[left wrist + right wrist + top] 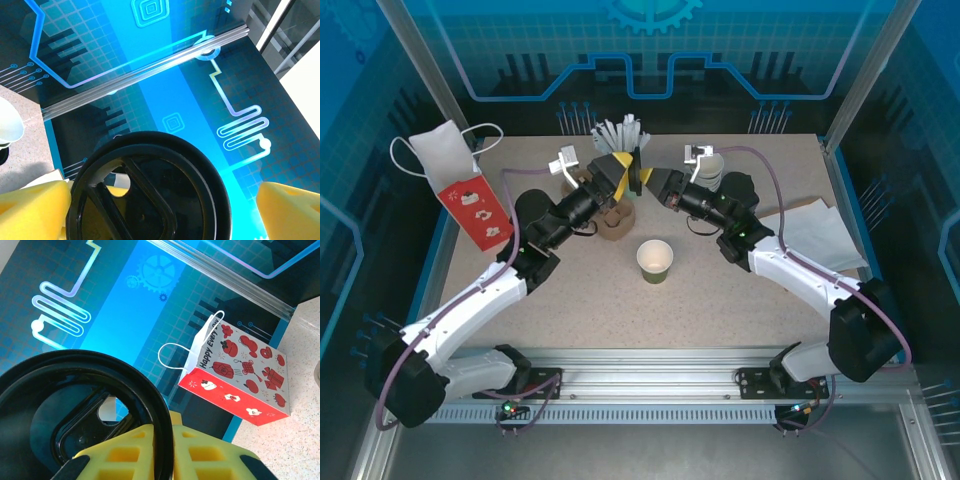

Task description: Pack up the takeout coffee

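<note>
The black plastic lid (637, 176) is off the cup and held in the air between both grippers, above the back middle of the table. My right gripper (648, 181) (173, 445) is shut on the lid's rim (150, 390), pinching it between the yellow fingers. My left gripper (622, 172) (165, 205) is open; the lid (150, 190) sits between its widely spread yellow fingers (30, 210), with a clear gap on the right side. The olive-green paper cup (655, 261) stands upright and lidless on the table, nearer than the grippers.
A red and white gift bag (470, 195) (240, 375) stands open at the back left. A cup of white sticks (620, 133) and a stack of white cups (711, 168) are at the back. A brown cardboard carrier (616, 226) lies under the left gripper. White paper (810, 235) lies right.
</note>
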Robot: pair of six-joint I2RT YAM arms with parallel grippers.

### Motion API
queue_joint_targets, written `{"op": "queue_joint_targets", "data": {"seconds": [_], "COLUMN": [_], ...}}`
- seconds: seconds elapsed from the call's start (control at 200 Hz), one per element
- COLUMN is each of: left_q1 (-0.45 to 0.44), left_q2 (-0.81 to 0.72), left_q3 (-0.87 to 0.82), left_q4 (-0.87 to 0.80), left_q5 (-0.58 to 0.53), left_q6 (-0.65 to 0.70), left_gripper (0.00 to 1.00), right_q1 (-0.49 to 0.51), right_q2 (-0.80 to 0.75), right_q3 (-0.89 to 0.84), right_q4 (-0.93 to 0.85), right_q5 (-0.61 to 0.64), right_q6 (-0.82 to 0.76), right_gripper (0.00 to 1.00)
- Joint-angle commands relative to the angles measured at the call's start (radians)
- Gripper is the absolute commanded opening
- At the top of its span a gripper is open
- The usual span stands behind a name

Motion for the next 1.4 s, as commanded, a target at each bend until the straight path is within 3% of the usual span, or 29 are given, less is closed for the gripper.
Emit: {"op": "queue_joint_targets", "data": {"seconds": [0.0,0.295,0.75,1.396], "left_q1": [-0.007,-0.008,-0.008,-0.007], "left_q2": [-0.007,0.003,0.002,-0.008], "left_q3": [0.023,0.022,0.035,0.001], "left_q4": [0.026,0.013,-0.032,-0.008], "left_q5": [0.01,0.009,0.007,-0.03], "left_q6": [-0.006,0.0,0.032,0.025], "left_gripper": [0.95,0.83,0.85,0.7], "right_q1": [0.016,0.017,0.021,0.022], "right_q2": [0.009,0.016,0.03,0.035], "right_q3": [0.035,0.042,0.058,0.061], "right_q4": [0.066,0.076,0.068,0.048], "right_q5": [-0.01,-0.016,-0.025,-0.018], "right_q6": [0.023,0.035,0.032,0.024], "right_gripper": [0.15,0.15,0.15,0.17]}}
